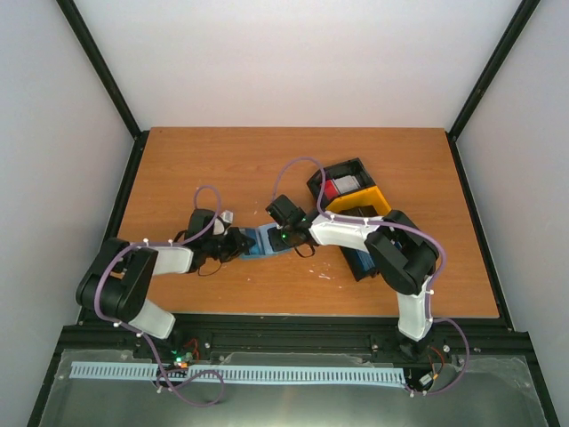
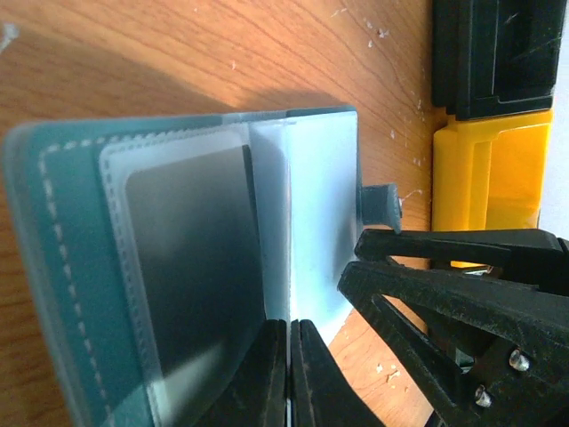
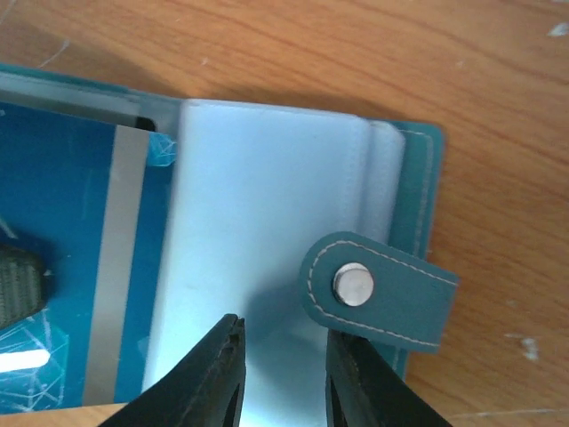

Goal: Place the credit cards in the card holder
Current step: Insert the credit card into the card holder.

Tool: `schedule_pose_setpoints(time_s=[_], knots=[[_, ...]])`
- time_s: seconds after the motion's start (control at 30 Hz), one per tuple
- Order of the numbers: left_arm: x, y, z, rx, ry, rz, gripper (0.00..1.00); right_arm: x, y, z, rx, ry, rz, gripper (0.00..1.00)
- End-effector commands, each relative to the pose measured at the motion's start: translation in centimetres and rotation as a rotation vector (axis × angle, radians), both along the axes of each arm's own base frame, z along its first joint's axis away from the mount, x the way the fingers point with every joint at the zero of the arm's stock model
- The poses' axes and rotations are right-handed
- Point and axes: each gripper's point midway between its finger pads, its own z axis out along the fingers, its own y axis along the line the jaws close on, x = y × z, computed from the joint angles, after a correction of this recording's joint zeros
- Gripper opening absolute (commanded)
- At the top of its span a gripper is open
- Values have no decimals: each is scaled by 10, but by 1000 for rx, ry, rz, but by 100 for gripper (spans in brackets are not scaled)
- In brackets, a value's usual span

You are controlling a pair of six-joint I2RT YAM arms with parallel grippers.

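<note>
Holds the card holder (image 1: pixel 265 240) open at middle of the table (image 1: pixel 222 169).
Pinches its clear pocket edge (image 2: pixel 274 222) with left gripper (image 2: pixel 289 327), fully closed; poses right gripper (image 3: pixel 284 331), jaws slightly apart, over pale sleeve (image 3: pixel 267 213) beside snap tab (image 3: pixel 373 289).

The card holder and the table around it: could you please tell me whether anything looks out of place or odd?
Nothing looks damaged. The card holder lies open, its snap tab lying across the pale inner pockets. Small white flecks dot the table, and the tray sits askew.
</note>
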Motion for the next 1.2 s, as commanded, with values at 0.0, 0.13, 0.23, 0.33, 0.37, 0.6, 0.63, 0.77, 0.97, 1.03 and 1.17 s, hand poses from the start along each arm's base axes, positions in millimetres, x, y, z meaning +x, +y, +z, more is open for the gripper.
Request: schedule_pose_setpoints(time_s=[0.0,0.13,0.23,0.33,0.37,0.6,0.63,0.77,0.97,1.03,1.17], knots=[[16,-5,15,-42,-58,1,1,15,-13,4,-88,-79,-47,27],[17,-7,14,-55,-61,3,1,17,-16,2,-111,-86,-49,29],[17,-6,11,-63,-59,11,1,17,-15,0,-115,-82,-44,30],[17,-7,9,-77,-48,21,1,17,-18,-4,-132,-78,-50,31],[18,-7,8,-82,-42,26,1,17,-19,-5,-135,-76,-53,32],[10,5,3,-86,3,124,1,16,-22,-16,-118,-25,-76,33],[9,6,4,-87,4,132,1,15,-20,-17,-101,-10,-73,33],[2,7,1,-102,32,146,1,6,-17,-23,-38,69,-67,32],[3,3,4,-133,-9,126,1,-12,-11,-32,14,162,-39,29],[8,2,12,-142,-49,128,1,-14,-13,-36,14,184,-38,29],[10,9,18,-129,-99,164,1,-15,-18,-39,27,214,-50,28]])
